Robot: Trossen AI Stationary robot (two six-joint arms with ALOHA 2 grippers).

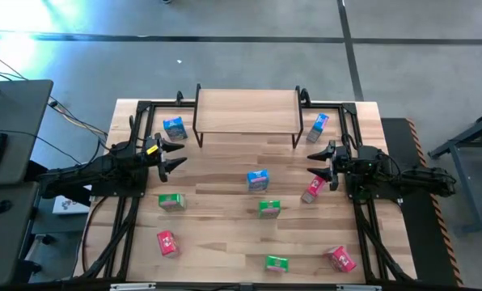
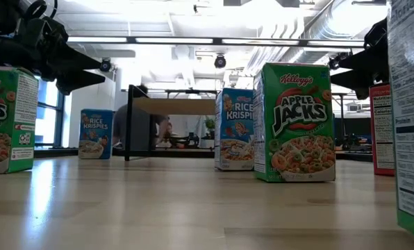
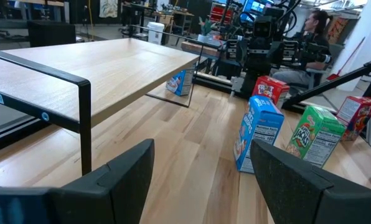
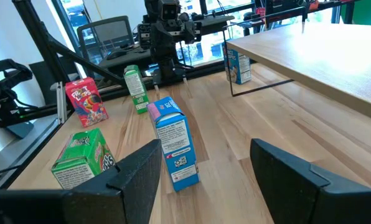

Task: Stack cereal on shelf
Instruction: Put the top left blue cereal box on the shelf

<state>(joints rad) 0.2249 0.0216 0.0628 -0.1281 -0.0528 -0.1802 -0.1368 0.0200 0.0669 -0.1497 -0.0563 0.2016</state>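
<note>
Your left gripper (image 1: 179, 155) hangs over the left side of the large pale wooden tabletop (image 1: 225, 242), fingers spread and holding nothing; your right gripper (image 1: 312, 166) mirrors it on the right side, likewise released and empty. Between and beyond them, at the far edge, stands the low shelf with a light wooden top on thin black legs (image 1: 246, 111), with nothing on its top. The small cardboard cereal boxes are all on the tabletop: a blue box (image 1: 174, 127) just left of the shelf, another blue box (image 1: 319, 126) just right of it, and a third blue box (image 1: 258, 179) near the middle. A green box (image 1: 269, 208) stands close in front of that one, a green box (image 1: 171, 200) sits below your left gripper, and a third green box (image 1: 276, 263) lies near the front edge. A red box (image 1: 312, 189) is just beside your right gripper, with other red boxes front left (image 1: 167, 242) and front right (image 1: 340, 259).
</note>
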